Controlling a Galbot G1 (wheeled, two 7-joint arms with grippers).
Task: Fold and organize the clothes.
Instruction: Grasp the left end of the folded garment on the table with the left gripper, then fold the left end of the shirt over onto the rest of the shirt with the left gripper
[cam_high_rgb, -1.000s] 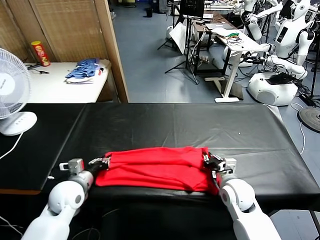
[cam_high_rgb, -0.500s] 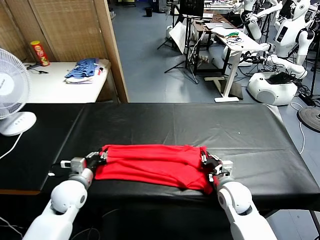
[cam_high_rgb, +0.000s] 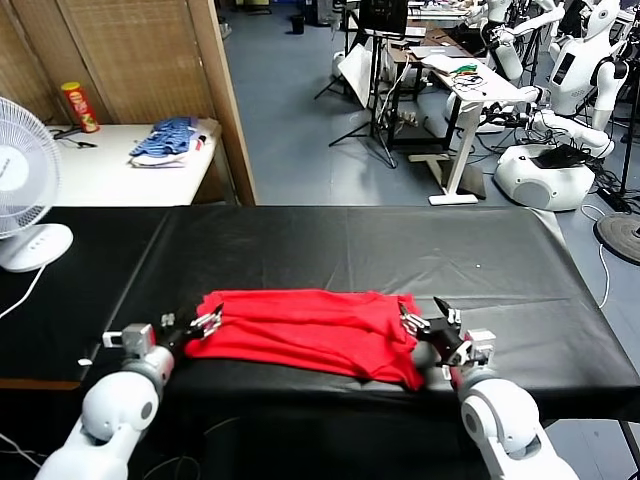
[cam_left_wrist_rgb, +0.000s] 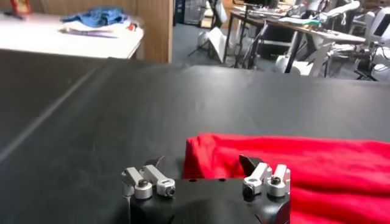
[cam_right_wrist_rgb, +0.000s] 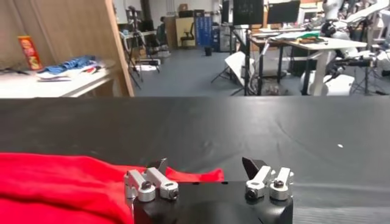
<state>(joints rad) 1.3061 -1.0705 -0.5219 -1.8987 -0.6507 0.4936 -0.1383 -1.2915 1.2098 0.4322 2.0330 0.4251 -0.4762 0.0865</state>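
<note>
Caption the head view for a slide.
Both claws, left and right, open at the ends of the folded red T-shirt on the black table.

Robotics lab — white humanoid robots (cam_high_rgb: 575, 70), tripods (cam_high_rgb: 375, 120), cluttered workbench (cam_high_rgb: 470, 75) behind.

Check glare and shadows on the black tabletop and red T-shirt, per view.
Head view: broad soft sheen on the black tabletop, red T-shirt evenly lit with faint fold shadows. Left wrist view: grey sheen over the tabletop's far half, no hard hotspot. Right wrist view: tabletop mostly matte, T-shirt folds softly shaded.
</note>
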